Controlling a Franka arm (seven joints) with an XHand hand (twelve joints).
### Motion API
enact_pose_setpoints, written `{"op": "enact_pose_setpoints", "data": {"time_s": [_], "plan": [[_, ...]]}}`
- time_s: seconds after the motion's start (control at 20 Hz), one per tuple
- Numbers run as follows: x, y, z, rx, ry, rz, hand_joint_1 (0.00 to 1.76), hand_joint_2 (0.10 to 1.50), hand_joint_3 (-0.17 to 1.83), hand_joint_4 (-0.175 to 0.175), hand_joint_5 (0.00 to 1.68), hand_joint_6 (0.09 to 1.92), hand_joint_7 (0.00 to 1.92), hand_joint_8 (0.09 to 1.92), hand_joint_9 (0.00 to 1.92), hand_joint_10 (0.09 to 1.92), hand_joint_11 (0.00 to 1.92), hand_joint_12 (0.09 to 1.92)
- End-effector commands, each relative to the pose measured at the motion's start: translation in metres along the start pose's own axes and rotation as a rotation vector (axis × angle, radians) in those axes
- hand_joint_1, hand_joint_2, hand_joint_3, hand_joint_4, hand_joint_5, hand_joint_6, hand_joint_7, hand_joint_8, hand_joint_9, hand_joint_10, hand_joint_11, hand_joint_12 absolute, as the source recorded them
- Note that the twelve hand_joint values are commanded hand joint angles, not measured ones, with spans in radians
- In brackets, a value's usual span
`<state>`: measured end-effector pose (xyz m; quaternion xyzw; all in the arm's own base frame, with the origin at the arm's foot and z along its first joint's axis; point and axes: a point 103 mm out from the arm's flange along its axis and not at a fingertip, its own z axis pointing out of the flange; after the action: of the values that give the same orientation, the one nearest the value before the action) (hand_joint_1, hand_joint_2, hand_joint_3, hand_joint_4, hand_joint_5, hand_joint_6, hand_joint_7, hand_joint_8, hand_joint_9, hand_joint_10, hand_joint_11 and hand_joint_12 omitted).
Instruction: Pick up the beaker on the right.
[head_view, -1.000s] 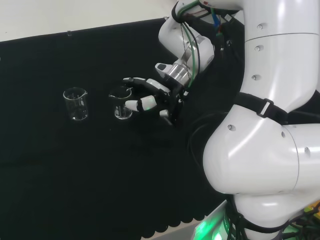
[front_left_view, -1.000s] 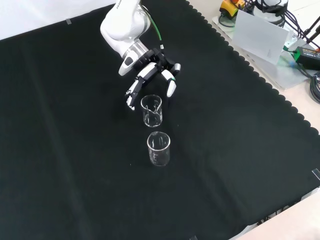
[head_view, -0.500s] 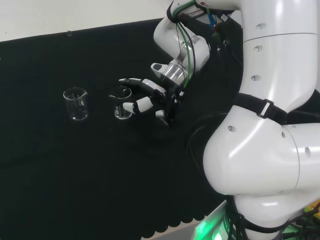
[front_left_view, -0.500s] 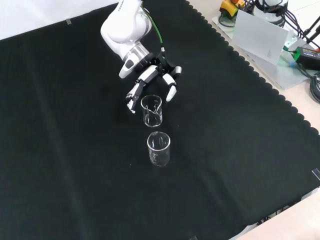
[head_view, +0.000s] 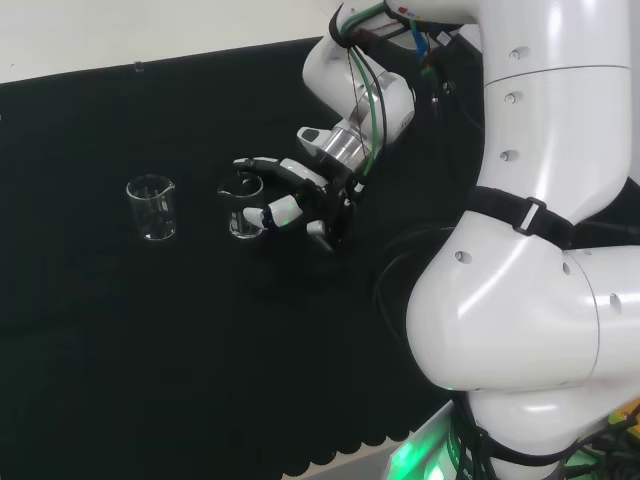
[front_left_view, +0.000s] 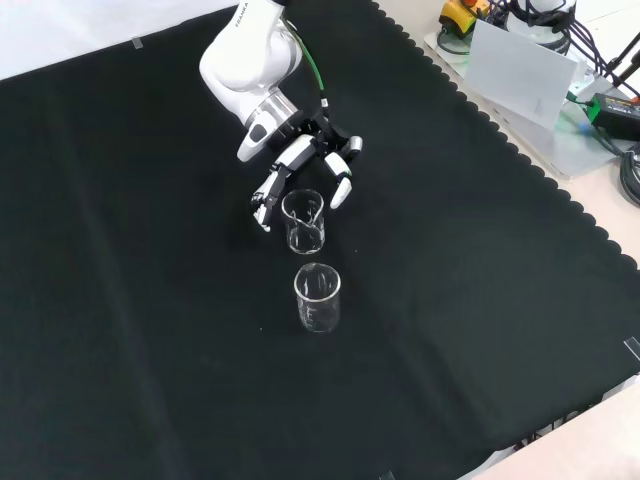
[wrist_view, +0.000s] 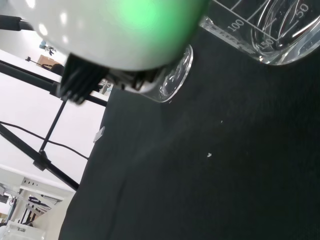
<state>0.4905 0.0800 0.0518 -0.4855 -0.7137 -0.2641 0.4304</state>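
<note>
A: Where's the beaker (head_view: 243, 208)?
B: Centre-left of the head view, upright on the counter (head_view: 120, 340); a second beaker (head_view: 152, 207) stands left of it.
A: And the hand (head_view: 300, 196)?
B: Fingers spread around the beaker, holding nothing yet; glass looks light, slippery and breakable; grip the side wall mid-height.

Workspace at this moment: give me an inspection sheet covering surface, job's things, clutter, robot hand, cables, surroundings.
Surface: black cloth, scalloped edge, bare apart from the glassware.
Job's things: two clear beakers upright and apart; near beaker at the fingertips, far beaker to its left in the head view.
Clutter: nothing seen on the cloth.
Robot hand: robot hand open, fingers spread either side of the near beaker, not closed on it.
Cables: green cables along the arm.
Surroundings: equipment beyond the cloth's edge in the front view.
</note>
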Motion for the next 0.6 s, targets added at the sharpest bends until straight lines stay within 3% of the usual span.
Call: {"op": "enact_pose_setpoints", "data": {"time_s": [0.05,0.6], "plan": [[0.000,-0.001,-0.003,0.000,0.019,-0.012,1.10,0.29,1.16,-0.101,0.32,0.09,0.18,0.71,0.29,0.72,0.00,1.21],[0.004,0.014,0.013,0.020,0.016,-0.010,1.09,0.29,1.17,-0.099,0.34,0.09,0.20,0.72,0.30,0.72,0.00,1.21]]}}
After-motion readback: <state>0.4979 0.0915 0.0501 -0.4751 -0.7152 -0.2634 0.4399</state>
